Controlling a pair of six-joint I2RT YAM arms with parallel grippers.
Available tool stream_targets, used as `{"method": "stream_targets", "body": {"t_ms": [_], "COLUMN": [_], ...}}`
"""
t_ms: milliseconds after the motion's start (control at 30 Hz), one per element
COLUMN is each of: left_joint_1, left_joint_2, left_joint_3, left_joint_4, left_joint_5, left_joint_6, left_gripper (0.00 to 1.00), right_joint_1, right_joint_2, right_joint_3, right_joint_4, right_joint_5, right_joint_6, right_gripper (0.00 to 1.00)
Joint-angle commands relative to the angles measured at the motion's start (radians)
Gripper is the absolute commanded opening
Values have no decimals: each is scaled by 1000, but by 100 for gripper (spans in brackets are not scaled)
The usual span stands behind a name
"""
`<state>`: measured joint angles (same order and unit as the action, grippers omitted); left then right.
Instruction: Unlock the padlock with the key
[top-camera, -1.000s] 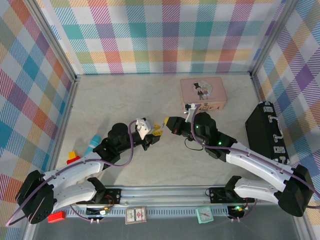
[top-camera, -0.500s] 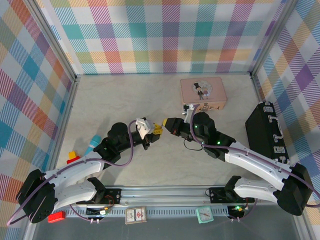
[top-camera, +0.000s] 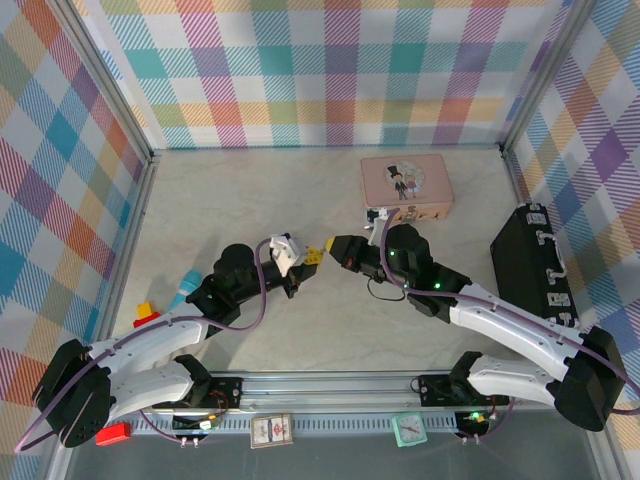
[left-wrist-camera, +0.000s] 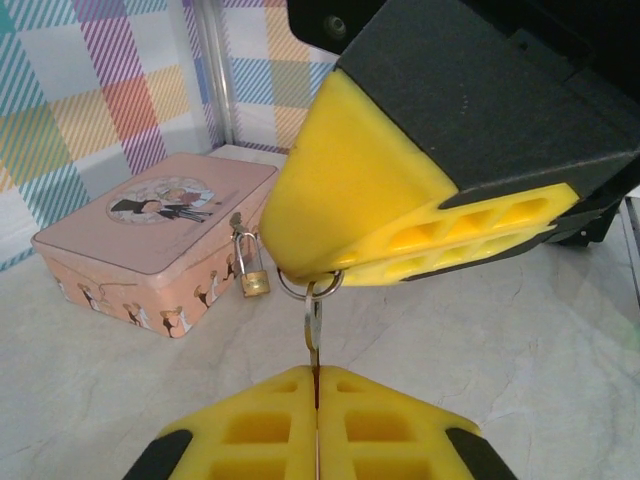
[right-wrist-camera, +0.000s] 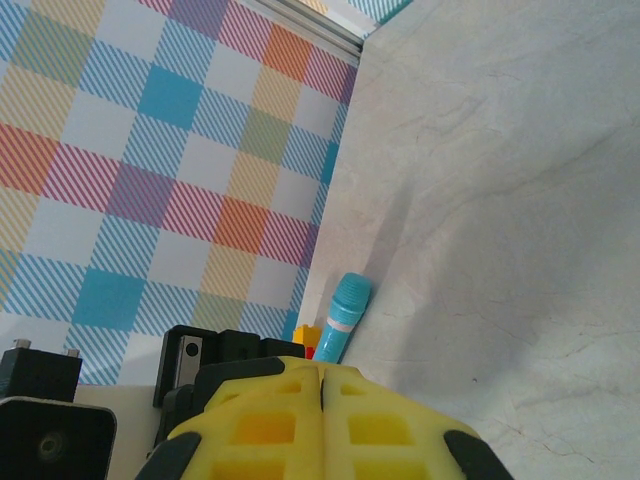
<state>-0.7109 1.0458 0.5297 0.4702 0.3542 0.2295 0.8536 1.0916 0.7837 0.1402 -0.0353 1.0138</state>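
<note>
The key (left-wrist-camera: 314, 335) is held at its lower end in the left gripper (left-wrist-camera: 316, 385), whose yellow fingers are pressed together on it. In the left wrist view its long axis runs straight up from that seam. At its upper end it is threaded on a small ring (left-wrist-camera: 308, 290), and the ring is pinched under the closed tips of the right gripper (left-wrist-camera: 330, 272), so the key is spanned between the two tools tip to tip (in the top view they meet near mid-table).

Beyond and a little to the left of the key in this view, the padlock (left-wrist-camera: 253, 278) is seen hanging shackle-up from the clasp on the front wall of the pink tin (left-wrist-camera: 110, 250), well apart from both grippers. In the top view the tin (top-camera: 405, 187) lies toward the far right, just beyond the right arm's wrist, so that arm is judged the nearer.

Since the lock hangs upright, its keyway is probably underneath. The key would therefore have to be carried across and turned to point upward, with its tip freed from the fingers.
</note>
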Motion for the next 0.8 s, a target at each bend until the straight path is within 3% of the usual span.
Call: {"method": "stream_targets", "body": {"t_ms": [0, 133, 233, 367, 600, 767], "left_joint_1": [12, 11, 12, 12, 8, -17], "left_joint_2": [-3, 20, 66, 147, 227, 222], "left_joint_3": [19, 71, 150, 253, 342, 344], "left_joint_4": [-24, -118, -247, -373, -483, -504], "left_joint_5": [-12, -58, -72, -166, -194, -184], "left_joint_6": [22, 55, 105, 163, 423, 663], "left_gripper": [4, 0, 0, 0, 0, 0], "right_joint_1": [1, 1, -15, -89, -281, -321], "right_joint_2": [1, 9, 32, 31, -54, -71], "right_joint_3": [2, 39, 117, 126, -42, -127], "right_joint_4": [18, -104, -311, -387, -276, -158], "right_joint_5": [16, 76, 133, 53, -163, -253], "right_joint_6": [12, 0, -34, -46, 100, 222], "right_gripper": [0, 3, 26, 41, 43, 42]}}
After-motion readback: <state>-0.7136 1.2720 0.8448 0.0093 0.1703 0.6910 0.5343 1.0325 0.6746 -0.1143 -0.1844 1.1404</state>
